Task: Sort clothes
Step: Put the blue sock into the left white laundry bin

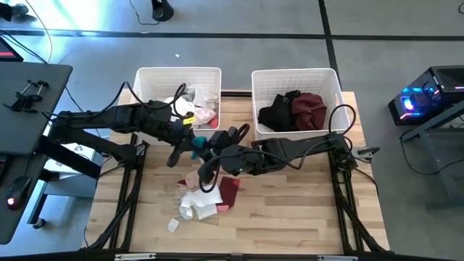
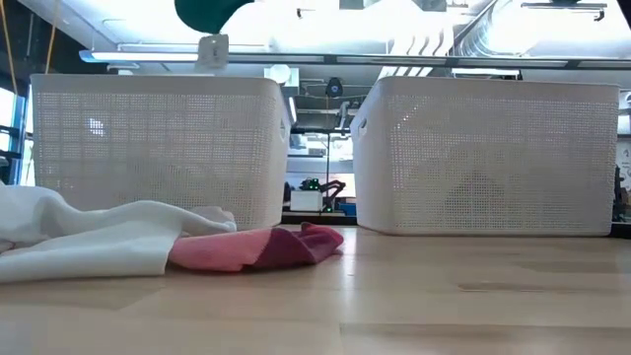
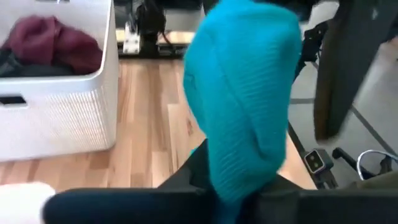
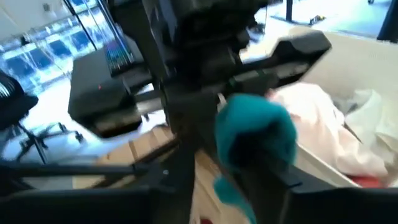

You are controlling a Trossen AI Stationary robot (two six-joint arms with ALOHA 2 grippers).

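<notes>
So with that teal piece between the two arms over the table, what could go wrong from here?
1. Both grippers meet at the teal garment in mid-air; if neither grip is firm, it may drop onto the table short of a basket.
2. The left gripper and right gripper sit very close together, so they could collide.
3. The loose pile of white and red clothes lies just below; a low sweep could drag it.

The teal garment (image 3: 239, 99) covers the left gripper's (image 1: 194, 147) fingertips in its wrist view, blur in the right wrist view smears the arm at 12 o'clock, and the low view's top edge crops the cloth
</notes>
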